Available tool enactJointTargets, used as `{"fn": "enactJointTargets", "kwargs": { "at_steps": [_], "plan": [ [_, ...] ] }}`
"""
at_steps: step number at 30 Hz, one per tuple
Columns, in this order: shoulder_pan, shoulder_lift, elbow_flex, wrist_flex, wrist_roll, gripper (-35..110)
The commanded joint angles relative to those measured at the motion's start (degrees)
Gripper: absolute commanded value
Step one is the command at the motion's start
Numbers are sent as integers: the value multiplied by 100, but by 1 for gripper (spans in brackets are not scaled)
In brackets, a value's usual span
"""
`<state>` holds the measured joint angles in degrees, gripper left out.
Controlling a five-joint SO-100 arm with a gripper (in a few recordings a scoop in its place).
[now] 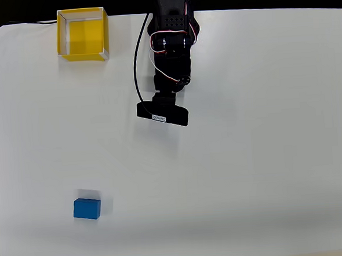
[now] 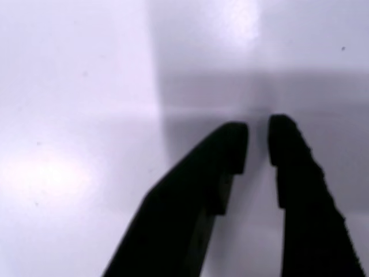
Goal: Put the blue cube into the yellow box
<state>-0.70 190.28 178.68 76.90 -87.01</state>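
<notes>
The blue cube (image 1: 86,208) lies on the white table at the lower left of the overhead view, standing free. The yellow box (image 1: 84,34) sits at the top left near the table's far edge, open-topped, with nothing inside. My black arm (image 1: 169,52) reaches in from the top centre, and its wrist camera bar (image 1: 163,116) covers the fingers from above. It is far from both the cube and the box. In the wrist view my gripper (image 2: 258,130) hangs over bare table, its two dark fingertips almost together with only a thin slit between them and nothing held.
A black cable (image 1: 137,66) loops beside the arm, and another cable (image 1: 13,24) runs along the far left edge. White table surface (image 1: 249,175) stretches wide between the arm, the cube and the box.
</notes>
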Motion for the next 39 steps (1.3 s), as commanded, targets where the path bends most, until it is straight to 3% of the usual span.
{"fn": "enactJointTargets", "kwargs": {
  "at_steps": [1, 20, 24, 28, 39],
  "plan": [
    [-79, 141, 149, 70, -325, 0],
    [-105, 141, 149, 70, -475, 0],
    [-9, -79, 35, -686, -413, 4],
    [334, -1521, -809, -1811, -360, 6],
    [1556, -6047, -4685, -3146, 721, 21]
  ]
}}
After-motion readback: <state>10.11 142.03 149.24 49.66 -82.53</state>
